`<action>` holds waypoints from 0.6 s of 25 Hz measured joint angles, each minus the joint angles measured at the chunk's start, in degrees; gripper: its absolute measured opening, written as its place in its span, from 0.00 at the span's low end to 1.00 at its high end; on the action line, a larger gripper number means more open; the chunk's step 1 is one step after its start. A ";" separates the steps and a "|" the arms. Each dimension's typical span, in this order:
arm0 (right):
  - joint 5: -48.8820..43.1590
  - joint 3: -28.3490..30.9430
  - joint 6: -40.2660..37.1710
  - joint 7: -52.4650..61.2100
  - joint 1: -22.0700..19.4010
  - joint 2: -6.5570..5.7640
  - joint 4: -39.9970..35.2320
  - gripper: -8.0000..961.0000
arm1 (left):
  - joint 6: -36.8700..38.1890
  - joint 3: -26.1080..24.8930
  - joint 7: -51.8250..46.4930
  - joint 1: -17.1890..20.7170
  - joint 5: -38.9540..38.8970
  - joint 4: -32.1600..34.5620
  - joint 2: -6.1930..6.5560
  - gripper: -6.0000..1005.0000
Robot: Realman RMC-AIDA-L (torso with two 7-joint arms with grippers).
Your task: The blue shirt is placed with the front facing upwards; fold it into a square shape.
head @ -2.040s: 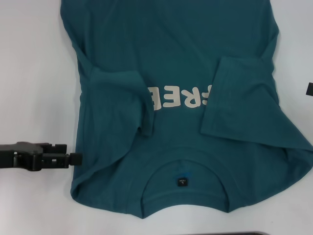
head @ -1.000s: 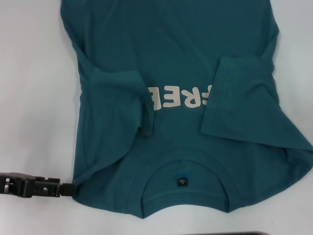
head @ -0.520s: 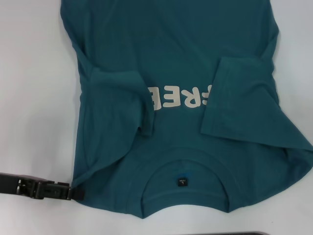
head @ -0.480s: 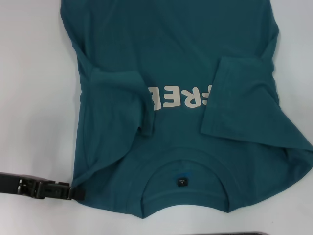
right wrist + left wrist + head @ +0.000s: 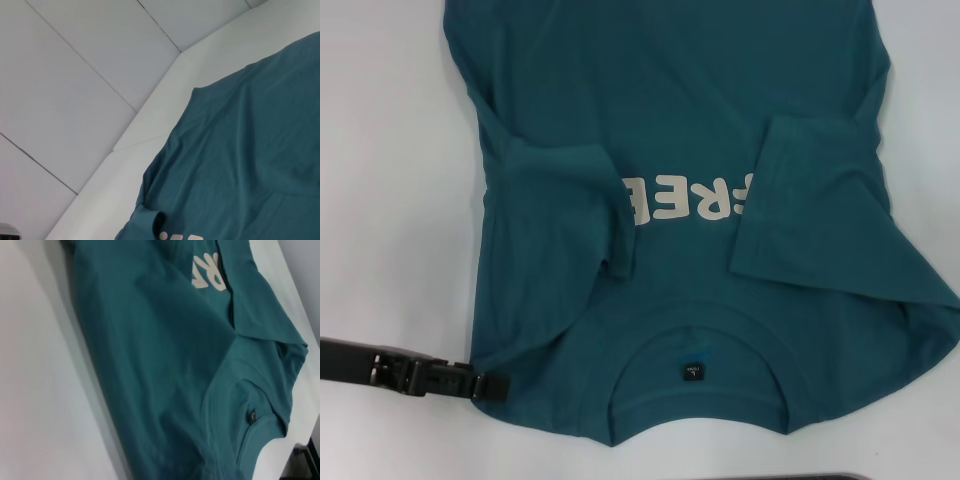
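Shirt point(image 5: 680, 130) shoulder corner touches left gripper point(image 5: 492, 385) tip, grip state unclear.

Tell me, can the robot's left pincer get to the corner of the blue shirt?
Probably yes. The left pincer is already at the blue shirt, at its near left shoulder corner, with nothing between them.

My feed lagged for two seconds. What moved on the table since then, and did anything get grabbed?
The left gripper moved down along the shirt's left edge toward the near shoulder corner, then pushed in until its tip overlaps the cloth edge. Whether it is open or has gripped the cloth is unclear. The shirt lies as before: both sleeves folded in, label showing. The right gripper is out of view now.
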 joint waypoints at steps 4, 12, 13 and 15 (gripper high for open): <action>0.00 0.00 0.00 0.01 0.00 0.01 0.00 0.95 | 0.49 0.07 0.00 -0.85 0.00 0.01 -0.12 0.87; 0.00 0.00 0.04 0.03 0.07 0.04 0.00 0.95 | 0.80 0.26 -2.01 -2.73 1.57 -0.35 0.23 0.87; 0.00 0.00 0.07 0.03 0.16 0.03 0.00 0.95 | 0.80 0.26 -2.01 -2.73 1.57 -0.35 0.23 0.87; 0.00 0.00 0.10 0.04 0.21 0.04 0.00 0.95 | 0.86 0.26 -2.66 -3.11 1.63 -0.54 0.27 0.87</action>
